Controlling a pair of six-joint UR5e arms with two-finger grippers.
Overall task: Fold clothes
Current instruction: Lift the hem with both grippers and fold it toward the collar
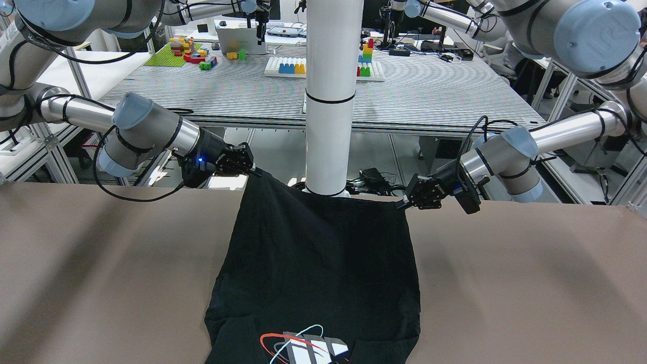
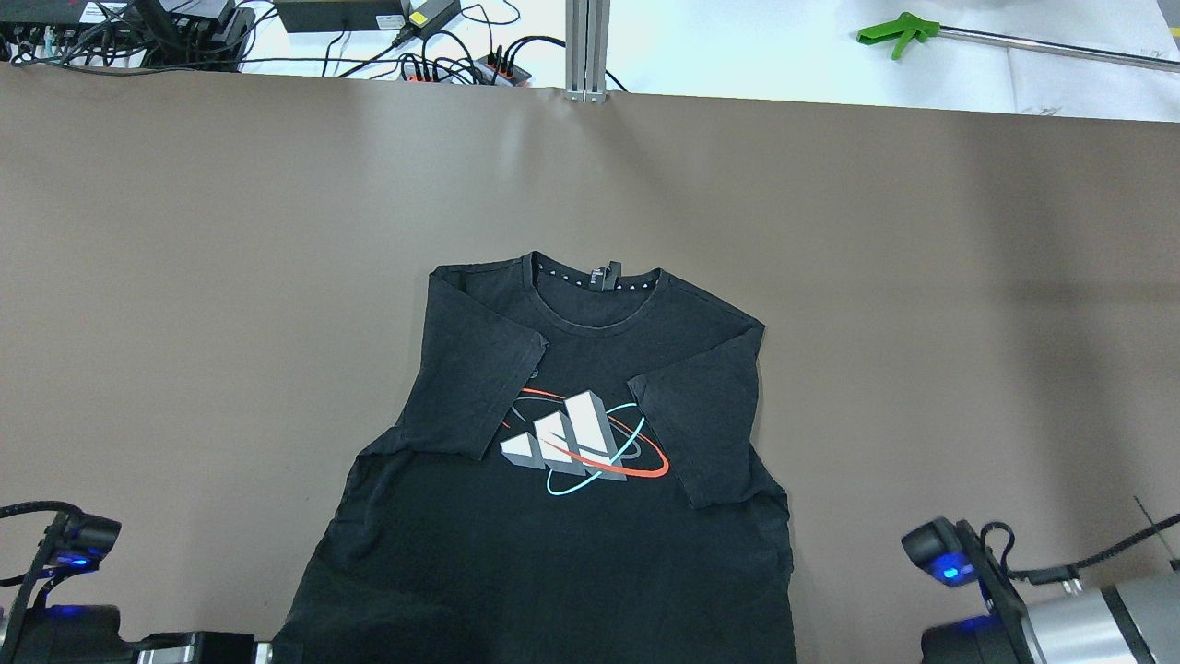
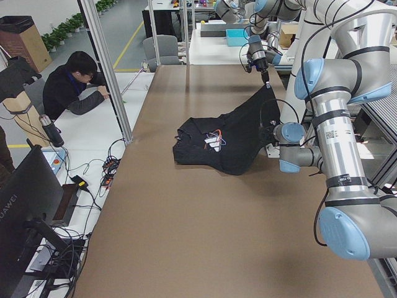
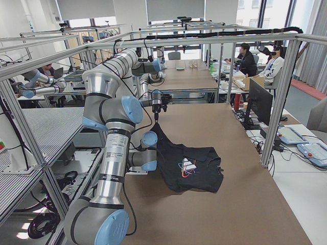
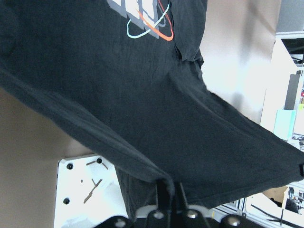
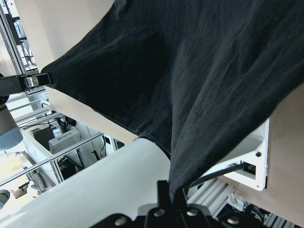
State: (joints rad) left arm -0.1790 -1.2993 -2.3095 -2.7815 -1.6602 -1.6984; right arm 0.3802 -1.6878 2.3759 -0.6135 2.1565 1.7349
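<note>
The left gripper [image 1: 403,205] is clamped tight on one bottom corner of the black T-shirt [image 2: 562,553], a fold of fabric pinched between its closed fingers [image 5: 164,192]. The right gripper [image 1: 256,173] grips the opposite bottom corner in the same way. The hem [image 1: 349,198] is stretched between them, lifted off the surface at the robot's edge and running just in front of the base of the white pillar [image 1: 331,101]. From there the cloth slopes down onto the brown table [image 2: 184,277], where the upper half of the shirt lies flat, front side up. Both short sleeves [image 2: 479,378] are folded inward over the chest, flanking a logo [image 2: 576,443] of three white bars ringed in red and cyan. The collar [image 2: 595,300] points toward the table's far edge, well apart from both grippers.
</note>
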